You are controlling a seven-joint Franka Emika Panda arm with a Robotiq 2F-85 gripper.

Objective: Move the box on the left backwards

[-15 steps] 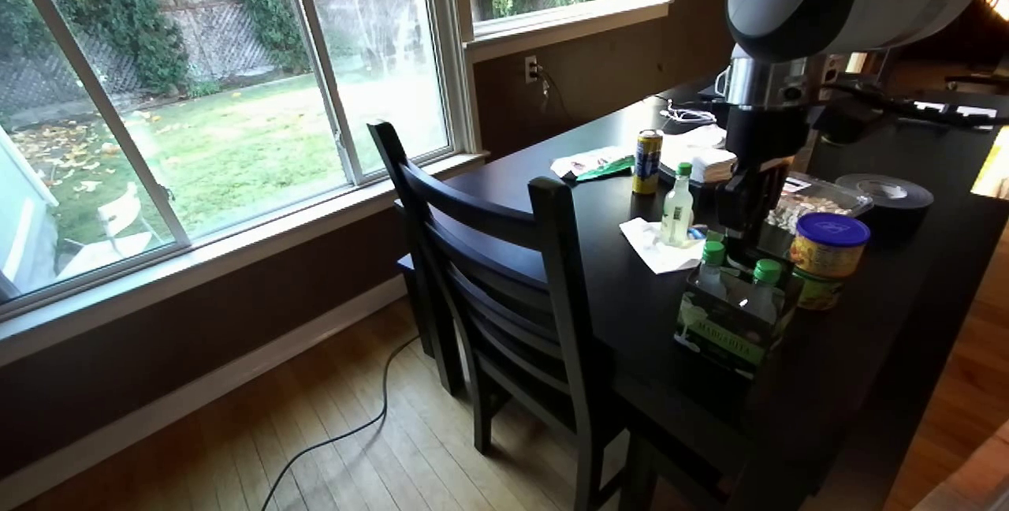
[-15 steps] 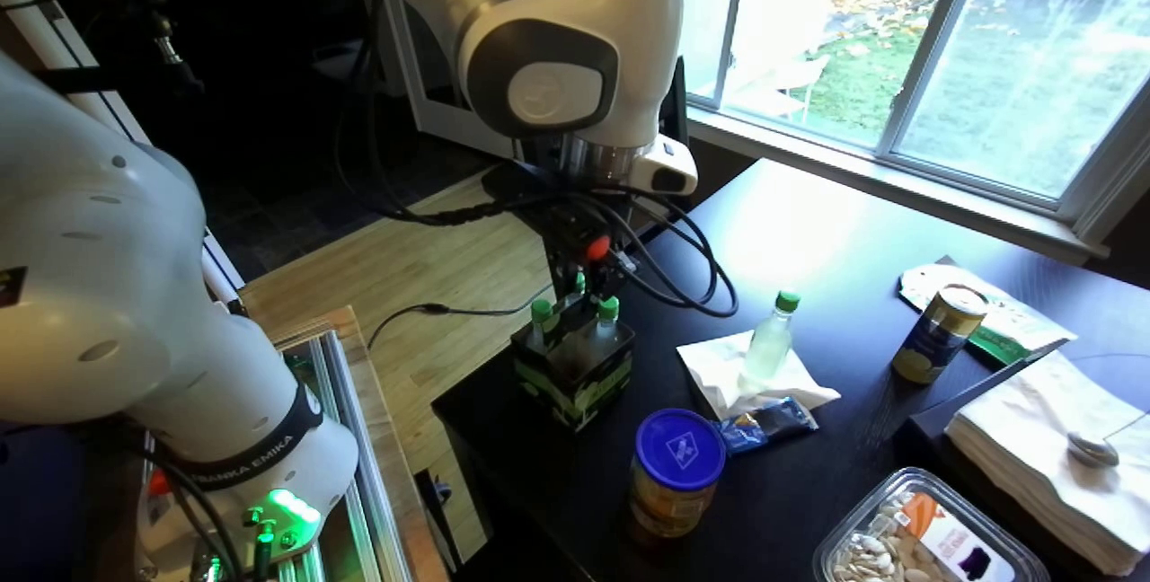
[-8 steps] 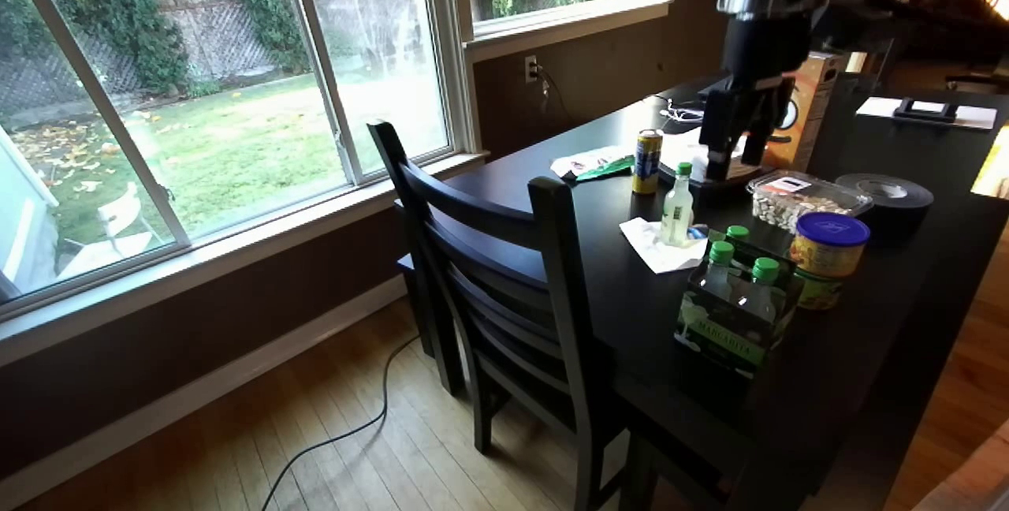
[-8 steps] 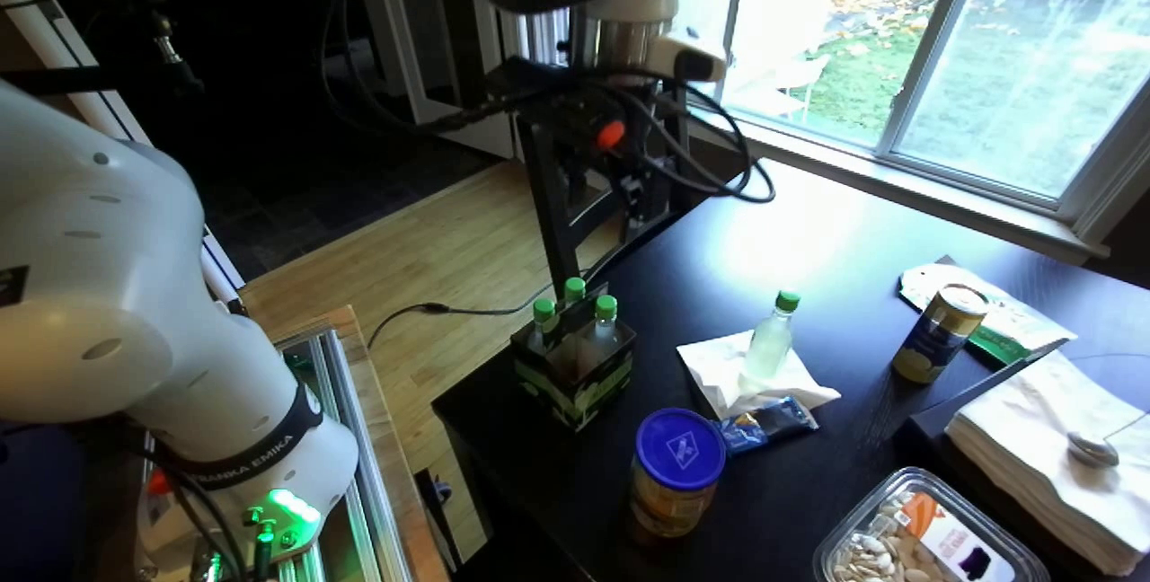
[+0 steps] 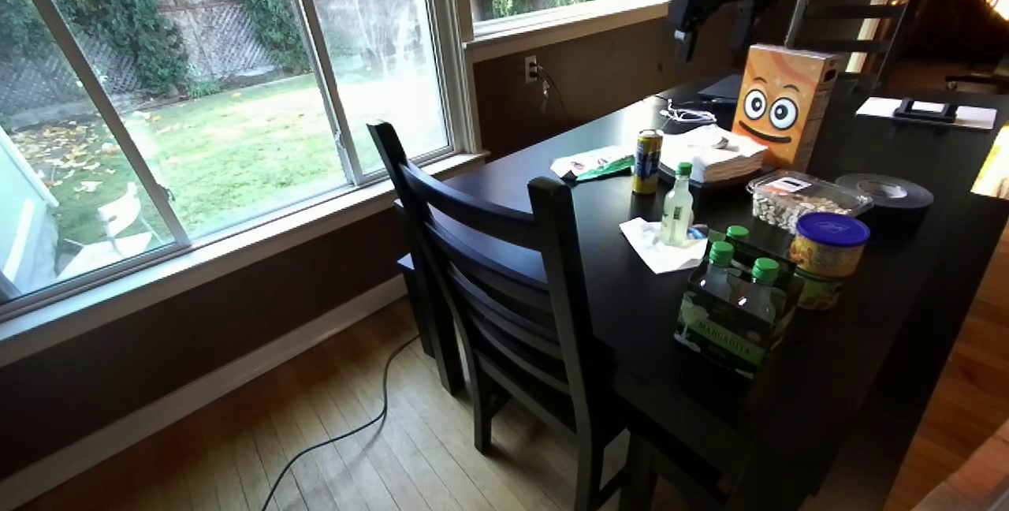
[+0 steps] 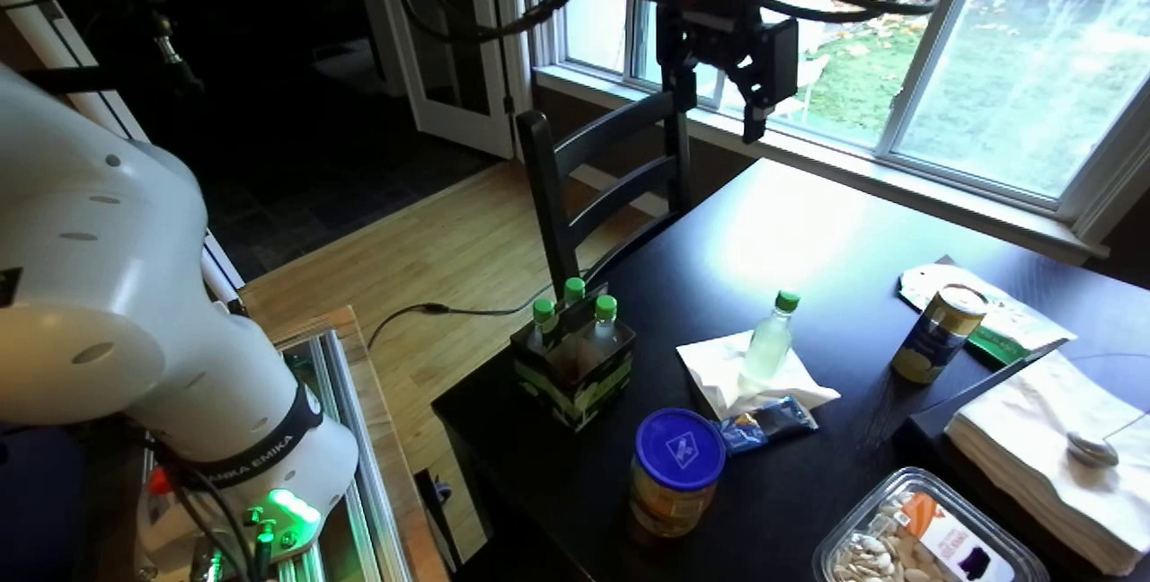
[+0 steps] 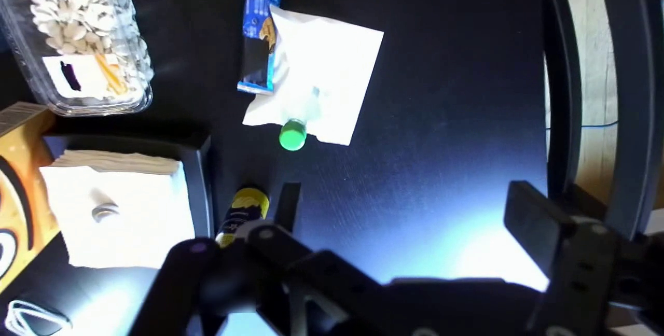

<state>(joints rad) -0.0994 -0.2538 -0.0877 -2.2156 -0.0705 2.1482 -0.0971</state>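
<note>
The box, a dark low carton lettered "MARGARITA", stands upright near the end of the black table, with three green-capped bottles showing in it. In an exterior view the same carton sits close to the table's corner. High above the table and well apart from the carton hangs my gripper, its jaws spread. Seen from the wrist, the gripper has nothing between its wide-set fingers, only the tabletop below. The carton is out of the wrist view.
Close to the carton are a blue-lidded tub and a green-capped bottle on a napkin. Farther along stand a can, a clear nut container, stacked napkins and an orange cartoon-eyed box. A chair flanks the table.
My gripper has risen from right at the carton, where it hid one bottle, to high over the table toward the window. Its jaws have spread. The carton has stayed in place.
</note>
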